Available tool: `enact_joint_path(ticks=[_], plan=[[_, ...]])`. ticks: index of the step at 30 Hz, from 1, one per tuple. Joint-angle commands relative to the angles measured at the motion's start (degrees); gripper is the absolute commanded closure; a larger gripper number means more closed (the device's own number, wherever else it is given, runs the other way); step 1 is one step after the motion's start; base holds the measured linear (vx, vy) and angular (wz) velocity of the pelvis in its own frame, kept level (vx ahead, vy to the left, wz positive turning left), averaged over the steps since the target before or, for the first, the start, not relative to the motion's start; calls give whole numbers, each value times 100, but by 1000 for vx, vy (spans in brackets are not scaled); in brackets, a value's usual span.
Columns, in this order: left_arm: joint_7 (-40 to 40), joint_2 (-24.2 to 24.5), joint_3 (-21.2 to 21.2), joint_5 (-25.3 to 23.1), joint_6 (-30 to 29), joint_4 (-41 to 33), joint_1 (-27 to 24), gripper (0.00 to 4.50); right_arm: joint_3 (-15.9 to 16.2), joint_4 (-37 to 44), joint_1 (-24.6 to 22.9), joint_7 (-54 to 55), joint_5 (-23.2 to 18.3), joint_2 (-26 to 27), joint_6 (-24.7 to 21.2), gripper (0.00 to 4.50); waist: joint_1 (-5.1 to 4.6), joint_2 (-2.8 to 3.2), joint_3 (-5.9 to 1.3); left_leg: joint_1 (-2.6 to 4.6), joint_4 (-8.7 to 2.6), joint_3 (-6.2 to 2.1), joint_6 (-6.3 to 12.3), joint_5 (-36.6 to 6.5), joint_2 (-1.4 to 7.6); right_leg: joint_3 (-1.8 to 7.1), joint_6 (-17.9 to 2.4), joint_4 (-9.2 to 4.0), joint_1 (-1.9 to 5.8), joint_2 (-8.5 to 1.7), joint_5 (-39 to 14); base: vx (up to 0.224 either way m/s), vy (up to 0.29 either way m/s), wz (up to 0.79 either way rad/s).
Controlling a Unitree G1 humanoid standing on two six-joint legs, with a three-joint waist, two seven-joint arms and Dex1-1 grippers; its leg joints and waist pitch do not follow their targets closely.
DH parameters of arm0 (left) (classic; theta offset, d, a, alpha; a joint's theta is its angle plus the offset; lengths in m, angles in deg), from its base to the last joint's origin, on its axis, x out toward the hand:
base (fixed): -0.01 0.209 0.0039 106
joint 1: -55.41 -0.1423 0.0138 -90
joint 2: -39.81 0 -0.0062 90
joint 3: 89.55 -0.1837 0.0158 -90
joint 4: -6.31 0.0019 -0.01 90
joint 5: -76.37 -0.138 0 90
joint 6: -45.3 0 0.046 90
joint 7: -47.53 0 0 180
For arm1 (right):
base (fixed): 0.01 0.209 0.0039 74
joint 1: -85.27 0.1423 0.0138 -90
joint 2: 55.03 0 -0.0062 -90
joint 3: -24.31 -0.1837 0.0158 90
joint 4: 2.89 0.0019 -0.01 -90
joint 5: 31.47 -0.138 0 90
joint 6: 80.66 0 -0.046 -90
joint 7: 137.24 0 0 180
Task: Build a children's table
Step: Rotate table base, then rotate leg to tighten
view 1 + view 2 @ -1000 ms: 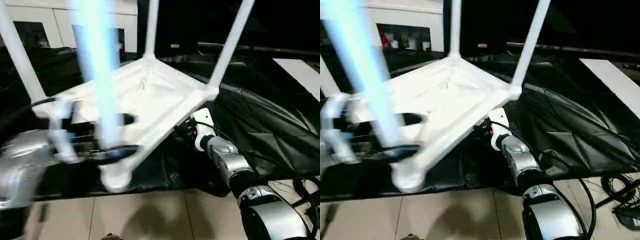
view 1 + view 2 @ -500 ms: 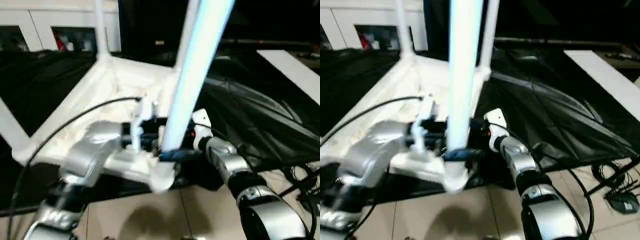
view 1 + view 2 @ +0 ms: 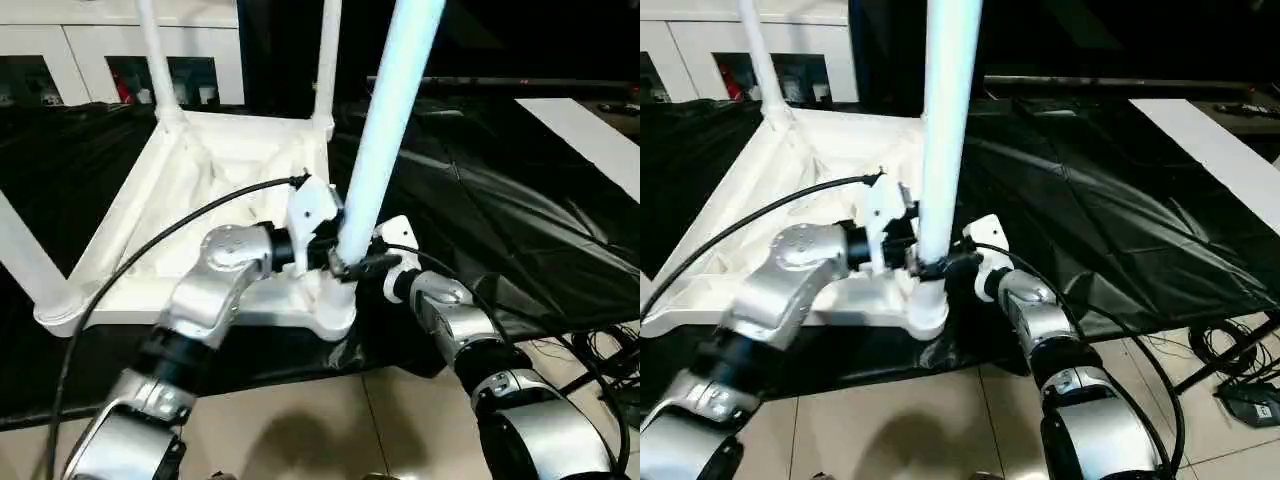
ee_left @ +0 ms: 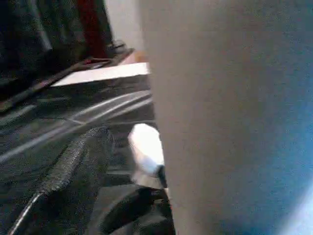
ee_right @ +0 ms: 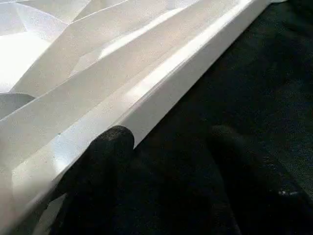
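Note:
The children's table lies upside down on black cloth, its white ribbed tabletop facing up. A white leg stands upright in the near corner socket. My left gripper is open, its fingers on either side of this leg's base; the leg looms close in the left wrist view beside one dark finger. My right gripper is open at the tabletop's rim next to that corner, with one finger against the rim and the other over the cloth. Three other legs stand at the remaining corners.
Black cloth covers the work surface, which ends at a tile floor close to me. A white cabinet stands at the back left and a white board at the right. Cables lie on the floor.
The whole table has swung. The tabletop has gone from askew to nearly square to me, and my left arm now reaches to mid-picture with the near leg upright. The right gripper stays at the rim.

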Motion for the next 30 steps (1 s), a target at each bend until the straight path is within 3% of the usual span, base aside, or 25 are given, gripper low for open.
enact_joint_path(ticks=[1, 2, 3, 4, 5, 6, 7, 8, 9, 10, 11, 12, 13, 15, 16, 19, 21, 22, 24, 27, 30], plan=[[-314, 64, 1, -357, 300, 589, 123, 1, -173, 293, -7, -55, -137, -259, 87, 152, 38, 89, -372, 26, -355, -89, 3, -1442, 102, 239, -1123, -513, 294, -378, -1182, 0, 0, 0], [-334, 55, 32, -380, 437, 786, 168, 1, -271, 418, -49, -120, -193, -413, 70, 152, 59, 82, -380, 52, -339, -77, 28, -1413, 106, 248, -1116, -513, 285, -382, -1169, 0, 0, 0], [-343, 38, 59, -379, 516, 894, 188, 1, -320, 509, -92, -177, -216, -529, 57, 152, 78, 213, -373, 59, -336, -85, 22, -1399, 98, 255, -1135, -502, 281, -383, -1103, 0, 0, 0], [-344, 29, 75, -377, 556, 952, 196, 1, -346, 623, -155, -259, -233, -639, 46, 152, 67, 119, -367, 38, -335, -71, 66, -1385, 94, 243, -1134, -520, 305, -354, -1027, 0, 0, 0], [-301, 25, 88, -361, 631, 997, 187, 1, -375, 799, -252, -390, -265, -772, 31, 152, 89, 108, -382, 36, -327, -71, 82, -1314, 88, 243, -1141, -502, 320, -355, -961, 0, 0, 0], [-227, 27, 104, -318, 661, 989, 162, 1, -409, 987, -352, -512, -307, -900, -11, 152, 107, 171, -390, 39, -311, -57, 123, -1257, 87, 252, -1178, -507, 306, -361, -835, 0, 0, 0], [-209, 30, 105, -308, 655, 979, 155, 1, -411, 1020, -370, -536, -315, -916, -20, 152, 120, 155, -398, 1, -311, -65, 155, -1156, 77, 244, -1209, -487, 348, -365, -730, 0, 0, 0], [-38, 59, 118, -213, 594, 893, 88, 1, -432, 1329, -534, -765, -392, -1064, -110, 152, 141, 287, -394, 7, -307, -79, 143, -1136, 78, 244, -1230, -472, 340, -377, -663, 0, 0, 0], [338, 144, 105, -58, 515, 779, -33, 1, -429, 1801, -799, -1079, -485, -1286, -239, 152, 117, 278, -394, 4, -312, -76, 191, -1168, 85, 233, -1261, -494, 356, -352, -468, 0, 0, 0], [338, 144, 105, -58, 515, 779, -33, 1, -429, 1801, -799, -1079, -485, -1286, -239, 152, 127, 215, -413, -20, -305, -82, 280, -1048, 81, 229, -1335, -454, 386, -346, -197, 0, 0, 0], [592, 250, 52, -9, 475, 752, -99, 1, -413, 2108, -970, -1275, -543, -1414, -338, 152, 132, 287, -421, -15, -292, -73, 365, -976, 71, 221, -1392, -462, 382, -345, -73, 0, 0, 0], [592, 250, 52, -9, 475, 752, -99, 1, -413, 2108, -970, -1275, -543, -1414, -338, 152, 132, 287, -421, -15, -292, -73, 365, -976, 71, 221, -1392, -462, 382, -345, -73, 0, 0, 0], [1116, 541, -93, 9, 353, 814, -170, 1, -351, 2816, -1361, -1626, -674, -1686, -581, 152, 147, 429, -436, -15, -267, -72, 431, -856, 71, 209, -1473, -444, 367, -338, 71, 0, 0, 0], [1416, 781, -207, -57, 287, 849, -197, 1, -287, 3320, -1644, -1866, -781, -1866, -767, 152, 165, 386, -420, -42, -266, -67, 542, -874, 86, 204, -1432, -427, 380, -322, 68, 0, 0, 0], [1518, 875, -251, -103, 297, 875, -196, 1, -252, 3532, -1761, -1953, -833, -1938, -858, 152, 185, 433, -416, -22, -264, -61, 541, -937, 77, 197, -1370, -470, 363, -332, -212, 0, 0, 0], [1867, 1295, -317, -239, 21, 820, -109, 1, -106, 4426, -2265, -2310, -1007, -2268, -1213, 152, 196, 468, -377, -11, -294, -63, 400, -1106, 94, 198, -1209, -529, 332, -339, -933, 0, 0, 0], [2008, 1463, -359, -326, -34, 760, -92, 1, -65, 4736, -2461, -2431, -1068, -2384, -1384, 152, 190, 416, -355, -15, -310, -63, 333, -1224, 93, 196, -1100, -569, 311, -353, -1356, 0, 0, 0], [2008, 1463, -359, -326, -34, 760, -92, 30, -65, 4736, -2461, -2431, -1068, -2384, -1384, 152, 202, 435, -350, -5, -324, -75, 317, -1235, 97, 201, -1044, -580, 313, -354, -1474, 0, 0, 0], [1911, 1553, -456, -655, 274, 1037, 36, 30, -31, 5035, -2615, -2529, -1097, -2465, -1562, 152, 199, 438, -342, 3, -329, -80, 289, -1310, 92, 210, -934, -619, 274, -350, -1691, 0, 0, 0], [1614, 1513, -612, -1028, 713, 1670, 335, 50, 47, 5554, -2800, -2559, -1175, -2599, -1926, 152, 200, 467, -350, -2, -332, -90, 235, -1313, 83, 210, -829, -627, 282, -363, -1736, 0, 0, 0], [1486, 1403, -669, -1152, 792, 1997, 512, 73, 60, 5650, -2815, -2530, -1156, -2634, -1972, 152, 214, 488, -369, -3, -324, -96, 196, -1242, 77, 209, -851, -615, 289, -374, -1568, 0, 0, 0]])
